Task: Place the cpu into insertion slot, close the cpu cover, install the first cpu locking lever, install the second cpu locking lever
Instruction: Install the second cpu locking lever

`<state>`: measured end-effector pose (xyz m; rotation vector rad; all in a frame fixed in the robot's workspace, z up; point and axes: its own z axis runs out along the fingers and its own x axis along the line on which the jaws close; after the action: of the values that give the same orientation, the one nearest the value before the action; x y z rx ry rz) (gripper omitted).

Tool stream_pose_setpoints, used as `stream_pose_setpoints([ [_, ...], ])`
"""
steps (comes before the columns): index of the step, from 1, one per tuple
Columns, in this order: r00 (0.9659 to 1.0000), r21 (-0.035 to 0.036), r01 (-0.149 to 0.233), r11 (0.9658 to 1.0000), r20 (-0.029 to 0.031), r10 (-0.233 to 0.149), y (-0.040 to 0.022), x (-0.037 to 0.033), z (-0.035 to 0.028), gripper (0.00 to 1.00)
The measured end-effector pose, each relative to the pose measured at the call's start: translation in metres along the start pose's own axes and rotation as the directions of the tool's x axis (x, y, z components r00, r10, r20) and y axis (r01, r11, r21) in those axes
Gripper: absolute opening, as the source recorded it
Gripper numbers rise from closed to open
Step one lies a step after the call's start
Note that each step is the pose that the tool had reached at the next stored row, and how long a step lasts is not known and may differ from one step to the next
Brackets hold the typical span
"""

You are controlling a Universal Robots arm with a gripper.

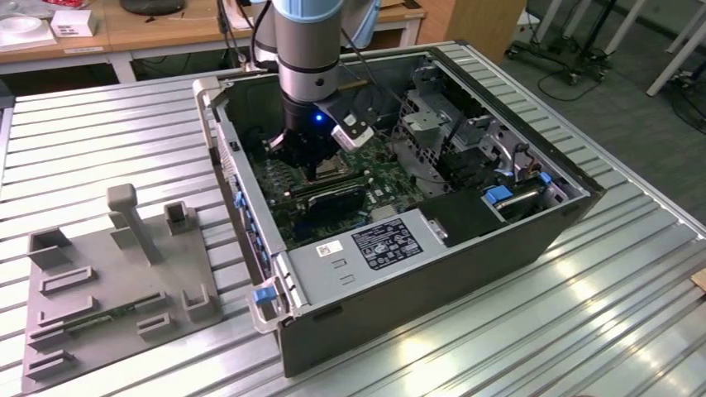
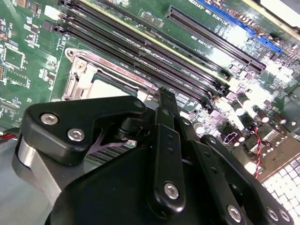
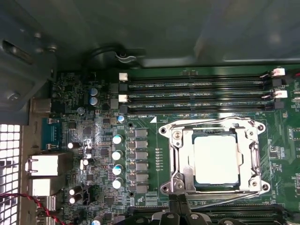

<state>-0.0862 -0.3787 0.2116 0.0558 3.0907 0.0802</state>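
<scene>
Down inside the open computer case (image 1: 474,240), the gripper (image 3: 179,206) hovers with its fingers pressed together on nothing at the six o'clock edge of the insertion slot (image 3: 257,154), where the cpu (image 3: 215,159) lies seated beneath the closed cpu cover (image 3: 180,150).

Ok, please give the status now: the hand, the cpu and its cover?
Hand low at the socket edge, fingers shut on nothing. Cpu seated in the insertion slot. Cpu cover closed over it. Nothing in the way.
</scene>
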Motion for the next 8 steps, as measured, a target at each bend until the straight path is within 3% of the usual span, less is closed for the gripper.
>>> stream_pose_setpoints([
  [8,1.0000,-0.0009,0.000,1.0000,0.0000,0.000,-0.0002,0.0016,0.0006,0.11],
])
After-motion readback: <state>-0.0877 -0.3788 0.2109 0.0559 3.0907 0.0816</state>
